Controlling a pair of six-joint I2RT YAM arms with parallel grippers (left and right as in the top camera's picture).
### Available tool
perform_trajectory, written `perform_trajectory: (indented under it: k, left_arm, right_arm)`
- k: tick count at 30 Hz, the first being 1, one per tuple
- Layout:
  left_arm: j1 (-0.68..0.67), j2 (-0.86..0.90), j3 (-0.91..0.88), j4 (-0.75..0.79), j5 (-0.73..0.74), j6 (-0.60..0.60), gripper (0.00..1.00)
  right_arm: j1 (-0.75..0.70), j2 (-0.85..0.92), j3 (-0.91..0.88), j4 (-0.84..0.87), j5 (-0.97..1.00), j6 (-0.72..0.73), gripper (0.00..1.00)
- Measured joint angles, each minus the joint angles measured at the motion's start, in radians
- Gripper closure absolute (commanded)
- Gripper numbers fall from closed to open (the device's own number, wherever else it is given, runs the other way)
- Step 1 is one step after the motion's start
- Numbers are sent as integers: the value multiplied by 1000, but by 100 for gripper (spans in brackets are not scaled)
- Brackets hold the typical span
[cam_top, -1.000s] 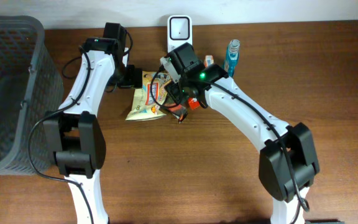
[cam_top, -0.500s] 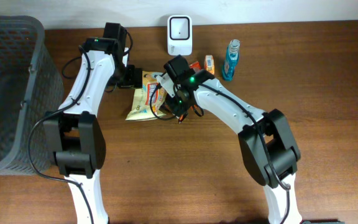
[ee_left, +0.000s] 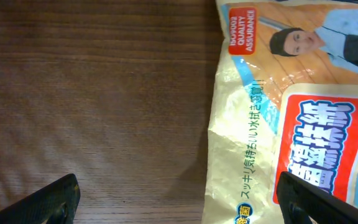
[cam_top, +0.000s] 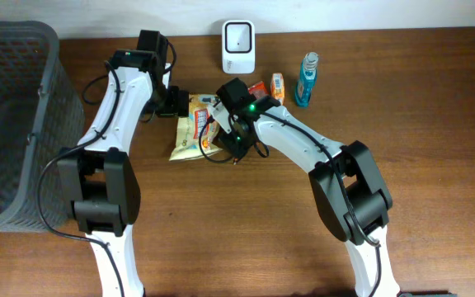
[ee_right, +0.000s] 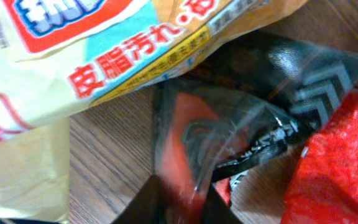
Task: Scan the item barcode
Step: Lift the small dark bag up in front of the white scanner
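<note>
A crinkled red and black packet [ee_right: 229, 143] lies on the wood beside a yellow pouch with printed writing [ee_right: 104, 50]. My right gripper [ee_right: 182, 202] is closed on the packet's lower edge, and the foil is pinched between both fingers. From overhead that gripper [cam_top: 231, 144] sits just right of the yellow pouch [cam_top: 188, 136]. My left gripper [cam_top: 176, 103] hovers low over the pouch's left edge [ee_left: 278, 124], jaws wide, nothing between them [ee_left: 179, 199]. The white barcode scanner [cam_top: 237, 45] stands upright at the back edge.
A grey mesh basket [cam_top: 15, 124] fills the left side. Behind the right arm are a bright red pack [ee_right: 340, 162], a small orange box [cam_top: 277, 85] and a blue bottle [cam_top: 307, 78].
My right arm has come down to the packets, and its jaws have closed on the red and black packet. The left arm has stayed where it was.
</note>
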Motion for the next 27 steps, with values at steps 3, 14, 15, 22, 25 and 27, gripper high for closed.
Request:
perform_trajectory:
  k: [3, 14, 15, 22, 25, 27]
  left_arm:
    - [0, 0, 0, 0, 0, 0, 1]
    - [0, 0, 0, 0, 0, 0, 1]
    - [0, 0, 0, 0, 0, 0, 1]
    - [0, 0, 0, 0, 0, 0, 1]
    - [0, 0, 0, 0, 0, 0, 1]
    - [0, 0, 0, 0, 0, 0, 1]
  right_arm:
    - [0, 0, 0, 1, -2, 18, 93]
    - [-13, 1, 114, -60, 3, 79, 96]
    - [-23, 1, 133, -77, 3, 80, 96]
    - [-95, 1, 212, -80, 3, 117, 96]
    - [-118, 1, 218, 13, 4, 140, 96]
    - [-127, 1, 219, 86, 4, 160, 96]
